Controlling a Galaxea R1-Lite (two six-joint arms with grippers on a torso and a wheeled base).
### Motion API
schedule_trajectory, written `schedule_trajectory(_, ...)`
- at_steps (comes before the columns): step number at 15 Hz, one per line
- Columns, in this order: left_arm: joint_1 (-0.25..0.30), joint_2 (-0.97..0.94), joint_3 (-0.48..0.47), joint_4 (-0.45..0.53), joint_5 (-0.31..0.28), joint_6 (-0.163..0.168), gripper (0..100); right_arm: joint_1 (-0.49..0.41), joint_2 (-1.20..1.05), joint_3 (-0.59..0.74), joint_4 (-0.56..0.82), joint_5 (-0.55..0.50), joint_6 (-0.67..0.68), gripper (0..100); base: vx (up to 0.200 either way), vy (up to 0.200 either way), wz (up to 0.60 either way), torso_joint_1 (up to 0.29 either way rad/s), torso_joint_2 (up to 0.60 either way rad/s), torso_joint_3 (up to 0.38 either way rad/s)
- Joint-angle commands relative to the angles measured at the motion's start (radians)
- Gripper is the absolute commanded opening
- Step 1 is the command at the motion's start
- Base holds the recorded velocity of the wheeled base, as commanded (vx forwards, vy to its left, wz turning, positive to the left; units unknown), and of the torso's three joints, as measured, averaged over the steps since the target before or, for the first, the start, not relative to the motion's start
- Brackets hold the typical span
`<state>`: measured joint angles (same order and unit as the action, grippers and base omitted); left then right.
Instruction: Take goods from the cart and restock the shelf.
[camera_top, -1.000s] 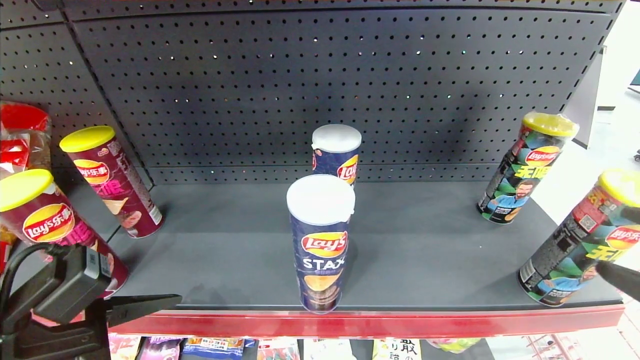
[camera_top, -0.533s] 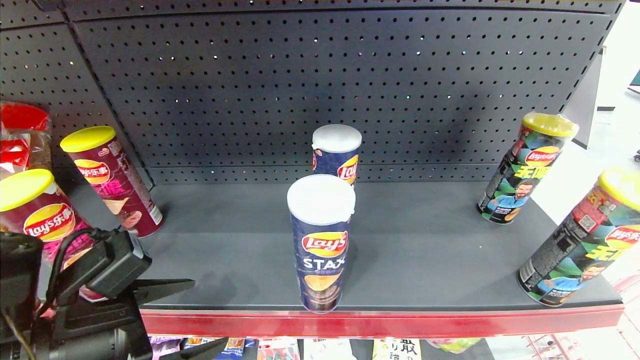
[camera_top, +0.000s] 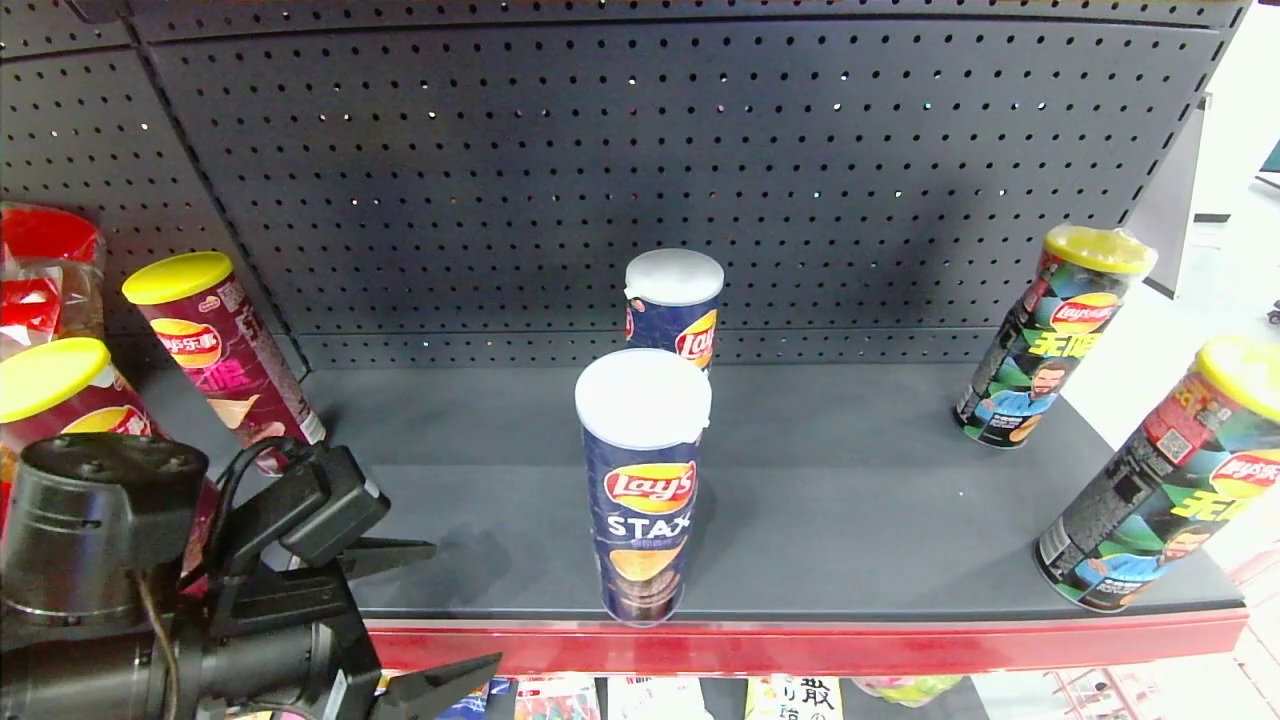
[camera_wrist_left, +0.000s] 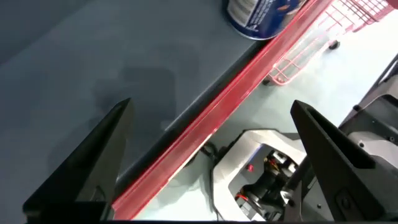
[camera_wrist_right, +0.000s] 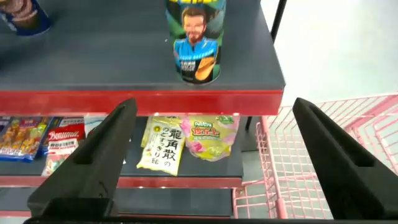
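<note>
Shelf (camera_top: 850, 480): grey deck, red lip (camera_top: 800, 645) along the front, pegboard (camera_top: 600, 180) behind. Cart (camera_wrist_right: 280, 168): pink wire, on the floor just off the shelf's right end, lower than the deck. Left gripper (camera_top: 467, 604): at the deck's front left, jaws wide, nothing between them; one finger lies over the deck, the other out in front of the lip. Right gripper (camera_wrist_right: 214, 102): jaws wide, nothing held, out in front of the shelf's right end, pointed at the lip below the front green can (camera_top: 1160, 480). All cans stand on the deck. Front blue can (camera_top: 645, 490) mid-shelf, right at the lip; rear blue can (camera_top: 675, 310) straight behind it near the pegboard, the two apart. Front green can at the front right corner; rear green can (camera_top: 1050, 340) behind it, near the back right. Rear maroon can (camera_top: 225, 350) at the left; front maroon can (camera_top: 55, 385) nearer the lip, partly hidden by the left arm. Red bag (camera_top: 40, 270) at the far left, beside the maroon cans. Packets (camera_wrist_right: 168, 146) on the tier under the lip; hanging or lying, cannot tell.
</note>
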<state>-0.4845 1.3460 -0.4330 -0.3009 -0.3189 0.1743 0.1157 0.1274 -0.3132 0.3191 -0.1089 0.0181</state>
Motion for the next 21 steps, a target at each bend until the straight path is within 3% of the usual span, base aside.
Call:
schedule_trajectory(1, -0.013, 0.067, -0.030, -0.004, 0.003, -0.001, 100, 0.002, -0.029, 0.040, -0.003, -0.002, 0.000, 100, 0.000, 0.000, 0.00, 0.000, 0.00, 0.000)
schedule_trajectory(7, -0.026, 0.170, -0.142, -0.006, 0.001, 0.001, 100, 0.002, -0.029, 0.072, -0.008, -0.002, -0.009, 100, 0.000, 0.000, 0.00, 0.000, 0.00, 0.000)
schedule_trajectory(21, -0.028, 0.292, -0.256, -0.006, 0.001, 0.022, 100, 0.002, -0.029, 0.094, -0.008, -0.003, -0.009, 100, 0.000, 0.000, 0.00, 0.000, 0.00, 0.000)
